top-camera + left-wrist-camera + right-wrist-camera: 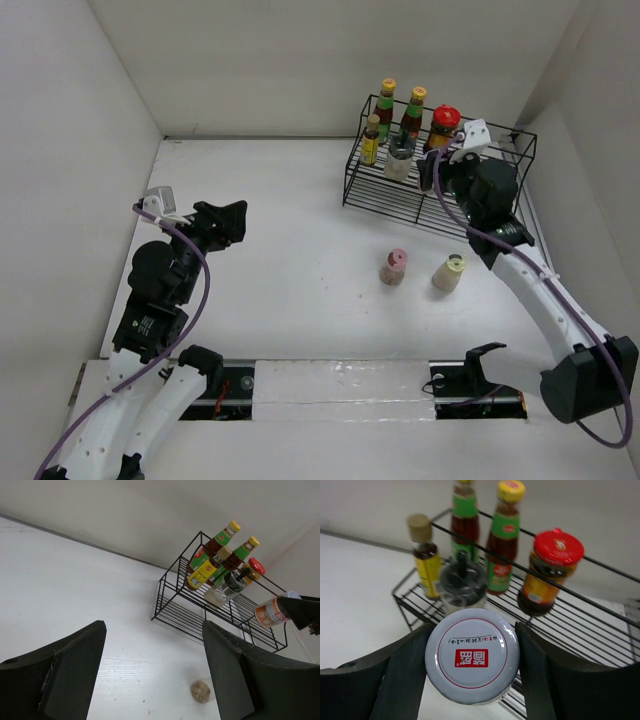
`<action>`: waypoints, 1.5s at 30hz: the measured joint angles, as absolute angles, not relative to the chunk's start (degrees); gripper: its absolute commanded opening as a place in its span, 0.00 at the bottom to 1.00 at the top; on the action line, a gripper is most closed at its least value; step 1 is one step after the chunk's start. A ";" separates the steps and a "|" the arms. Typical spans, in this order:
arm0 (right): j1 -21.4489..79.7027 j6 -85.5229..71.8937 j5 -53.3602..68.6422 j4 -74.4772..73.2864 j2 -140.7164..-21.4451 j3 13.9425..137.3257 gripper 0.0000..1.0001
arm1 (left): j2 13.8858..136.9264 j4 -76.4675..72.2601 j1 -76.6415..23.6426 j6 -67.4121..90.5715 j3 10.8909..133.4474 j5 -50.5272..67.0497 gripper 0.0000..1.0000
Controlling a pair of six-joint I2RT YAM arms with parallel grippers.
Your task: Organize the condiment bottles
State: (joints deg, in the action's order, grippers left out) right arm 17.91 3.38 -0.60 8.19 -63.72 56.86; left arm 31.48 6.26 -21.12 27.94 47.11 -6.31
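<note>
My right gripper (472, 655) is shut on a white-lidded jar (472, 654) and holds it over the near part of the black wire rack (440, 205); the jar also shows in the left wrist view (271, 612). On the rack stand two tall green-red yellow-capped bottles (386, 108) (413, 112), a red-lidded dark jar (443, 128), a small yellow bottle (371, 140) and a grey-topped grinder (400, 157). A pink-capped bottle (393, 267) and a cream bottle (449, 272) stand on the table in front of the rack. My left gripper (228, 222) is open and empty, far left of the rack.
White walls enclose the table on the left, back and right. The rack sits in the back right corner. A black bracket (478, 365) stands at the near edge by the right arm's base.
</note>
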 measured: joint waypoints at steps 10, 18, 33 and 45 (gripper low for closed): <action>9.23 3.20 2.46 5.04 -78.35 63.05 0.49 | 32.14 6.26 -21.12 27.94 47.11 -6.20 0.74; 6.92 1.45 5.39 10.76 -83.61 63.37 0.51 | 32.16 6.26 -21.12 27.90 47.11 -6.28 0.74; 6.24 -3.33 6.20 17.19 -82.17 61.01 1.00 | 32.91 6.26 -21.12 27.88 47.11 -6.24 0.75; 24.25 -5.37 -5.67 10.39 -54.89 44.93 0.51 | 32.62 6.24 -21.12 27.86 47.11 -6.04 0.83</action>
State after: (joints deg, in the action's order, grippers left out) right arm 24.25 -5.37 -5.67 10.39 -54.89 44.93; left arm 32.62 6.24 -21.12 27.86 47.11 -6.04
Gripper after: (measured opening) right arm 0.185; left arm 0.827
